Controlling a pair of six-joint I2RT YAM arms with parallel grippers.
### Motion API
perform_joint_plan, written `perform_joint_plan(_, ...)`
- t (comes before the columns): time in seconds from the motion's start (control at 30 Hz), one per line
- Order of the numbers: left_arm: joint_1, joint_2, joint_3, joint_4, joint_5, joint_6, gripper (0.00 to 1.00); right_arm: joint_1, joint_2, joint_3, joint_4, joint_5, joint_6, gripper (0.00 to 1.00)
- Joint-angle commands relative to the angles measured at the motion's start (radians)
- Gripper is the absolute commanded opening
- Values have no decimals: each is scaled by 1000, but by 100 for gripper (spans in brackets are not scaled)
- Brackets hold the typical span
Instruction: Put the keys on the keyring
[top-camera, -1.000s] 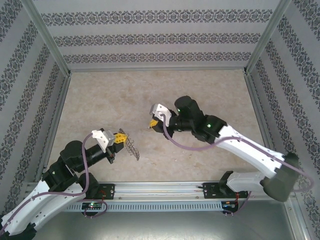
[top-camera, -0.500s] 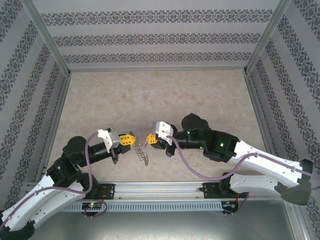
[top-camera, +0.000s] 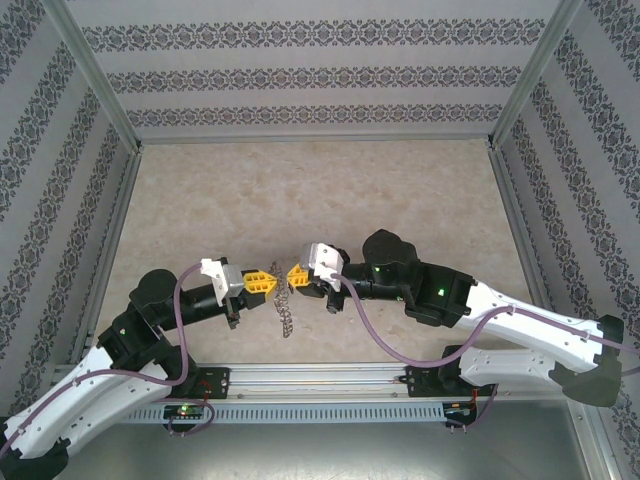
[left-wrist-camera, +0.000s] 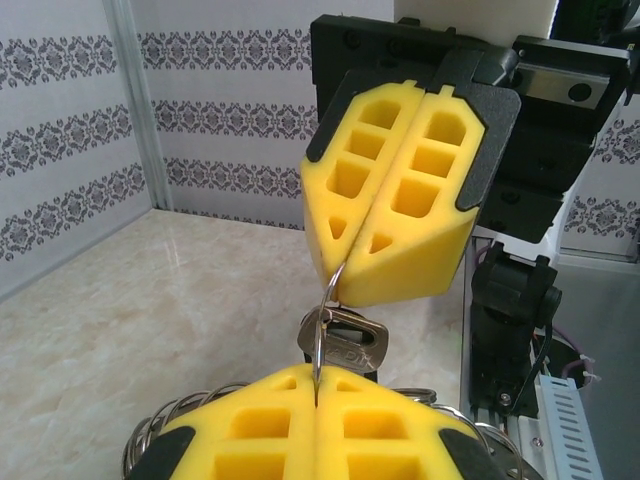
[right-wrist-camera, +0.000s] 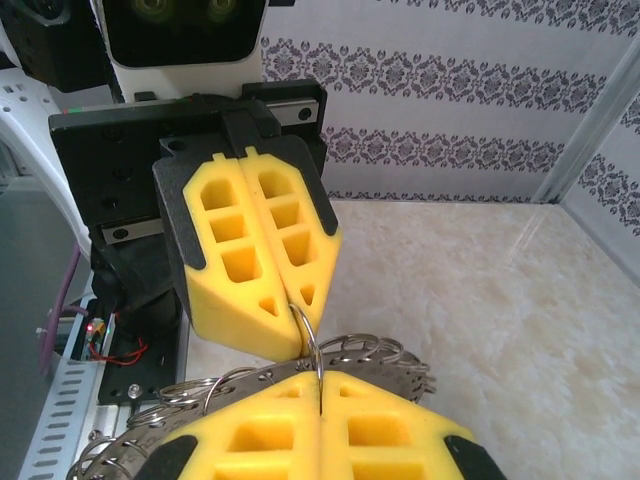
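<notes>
Over the table's near middle, my left gripper (top-camera: 262, 280) and right gripper (top-camera: 296, 277) meet tip to tip. Both are shut on the same thin wire loop (left-wrist-camera: 328, 300) of the keyring (top-camera: 285, 312), which hangs below them. In the left wrist view my left gripper (left-wrist-camera: 316, 395) pinches the loop's lower end and the right gripper (left-wrist-camera: 345, 285) its upper end. A small key (left-wrist-camera: 350, 345), silver with a dark part behind, hangs on that loop between them. In the right wrist view the keyring's grey plate (right-wrist-camera: 240, 378) and its rim loops lie behind my right gripper (right-wrist-camera: 320, 395).
The beige table (top-camera: 300, 190) is walled by patterned panels (top-camera: 320, 80) on three sides. A metal rail (top-camera: 320, 378) runs along the near edge, just below the hanging ring. Open table lies beyond the grippers.
The right gripper rose and came toward the near edge, and the left gripper moved right with the keyring. Their tips, apart a second ago, now meet on one loop.
</notes>
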Motion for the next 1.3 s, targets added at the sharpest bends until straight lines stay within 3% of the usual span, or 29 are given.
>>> perform_joint_plan(0.0,-9,-3,34,84,23,-6,0,16,-7,6,41,2,11,0)
perform_joint_plan(1.27,-9,-7,39,76,38,-9,0,25,-10,-17,51,-4,0,0)
